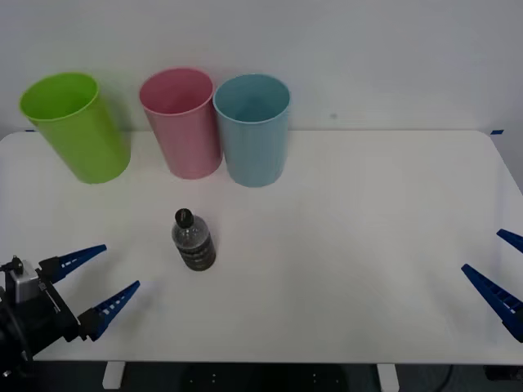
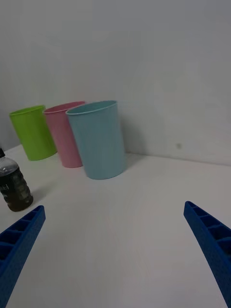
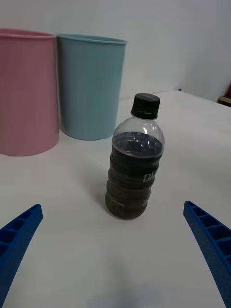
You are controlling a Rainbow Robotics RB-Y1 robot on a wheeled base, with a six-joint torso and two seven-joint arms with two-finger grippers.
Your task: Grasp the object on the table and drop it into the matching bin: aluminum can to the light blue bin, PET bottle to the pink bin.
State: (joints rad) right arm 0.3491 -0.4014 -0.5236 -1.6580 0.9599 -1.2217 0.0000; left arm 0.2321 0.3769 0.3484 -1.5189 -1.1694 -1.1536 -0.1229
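A small clear PET bottle point(image 1: 193, 240) point(image 3: 134, 159) point(image 2: 12, 185) with a black cap and dark label stands upright on the white table point(image 1: 351, 245), in front of the bins. The pink bin point(image 1: 183, 122) point(image 3: 26, 91) point(image 2: 65, 134) and the light blue bin point(image 1: 254, 129) point(image 3: 91, 86) point(image 2: 98, 139) stand side by side at the back. My left gripper point(image 1: 100, 276) is open at the table's front left, pointing at the bottle with a gap between them. My right gripper point(image 1: 500, 265) is open at the far right edge, well away from the bottle.
A lime green bin point(image 1: 75, 125) point(image 2: 32, 132) stands left of the pink one. A white wall rises behind the table. The table's middle and right are bare white surface.
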